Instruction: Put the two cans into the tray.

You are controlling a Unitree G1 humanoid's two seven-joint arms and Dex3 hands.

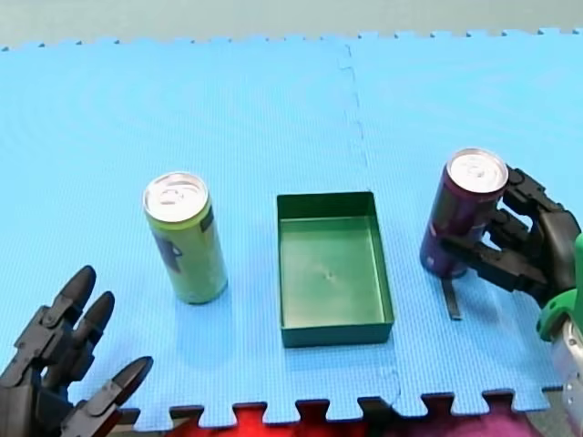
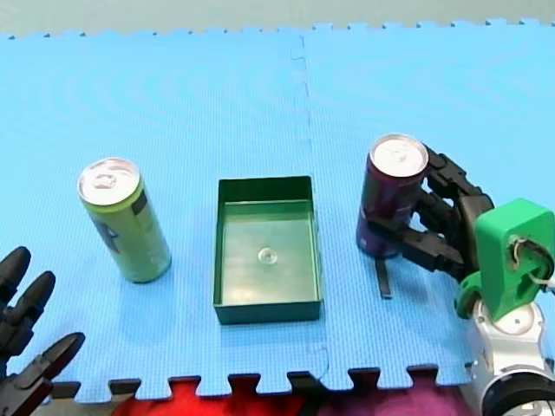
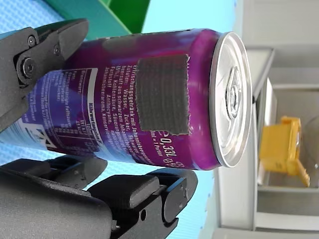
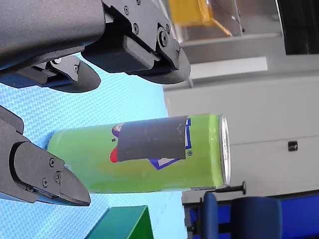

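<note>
**Both cans outside the tray; no grasp made, no transfer done.**
The purple can [image 1: 460,214] stands upright on the blue mat [image 1: 228,109], just right of the green tray [image 1: 328,205]. The right hand [image 1: 519,241] has its fingers open around the can's lower body. The green can [image 1: 187,241] stands upright to the left of the tray, untouched. The left hand [image 1: 64,350] holds nothing and sits at the mat's near left corner, apart from that can. The tray holds neither can, so both placements appear to remain.
</note>
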